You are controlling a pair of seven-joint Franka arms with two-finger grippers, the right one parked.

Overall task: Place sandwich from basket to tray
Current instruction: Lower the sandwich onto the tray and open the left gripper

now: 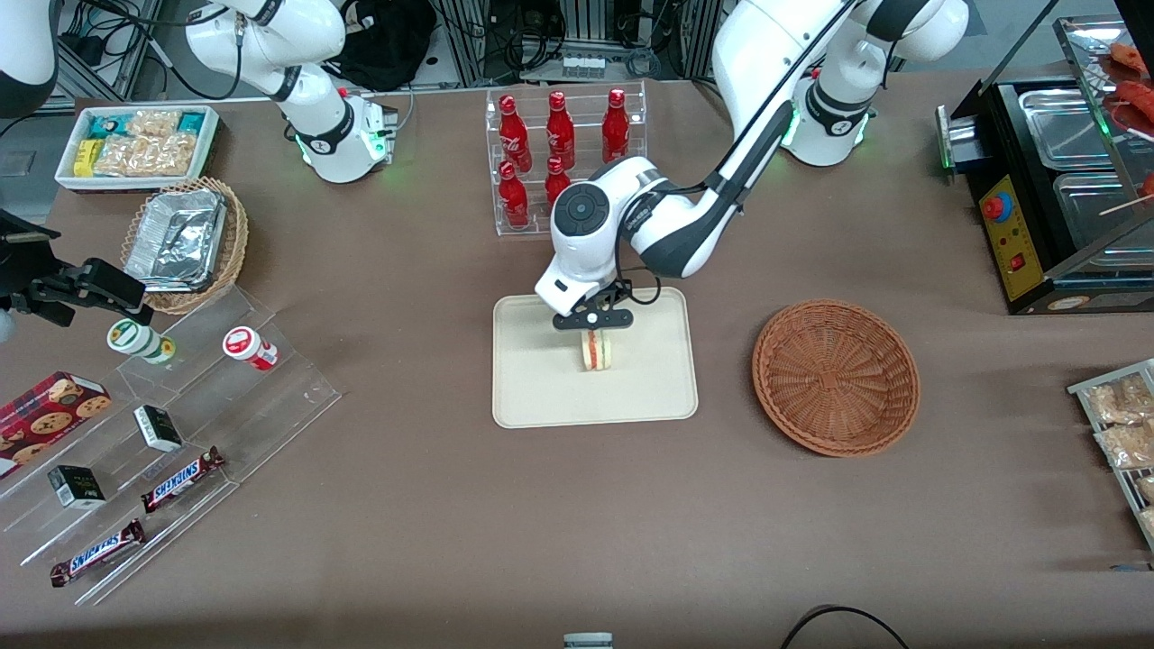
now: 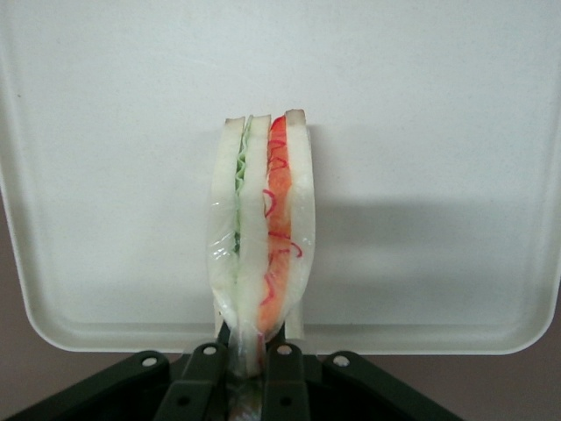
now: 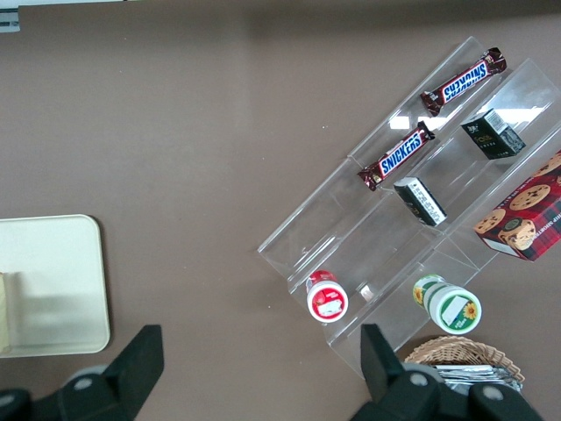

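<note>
Sandwich time: the small triangular wedge of white bread with red, orange and green filling (image 1: 594,351) stands on edge over the flat cream-beige rectangular tray (image 1: 532,397), pinched at one end by the left arm's black two-finger gripper (image 1: 592,330), jaws clamped on it. The reddish-brown woven wicker basket (image 1: 836,376) sits empty nearby. Risk, I'd say: released upright, this narrow wedge could topple or cling to the fingers (image 2: 203,373).
</note>
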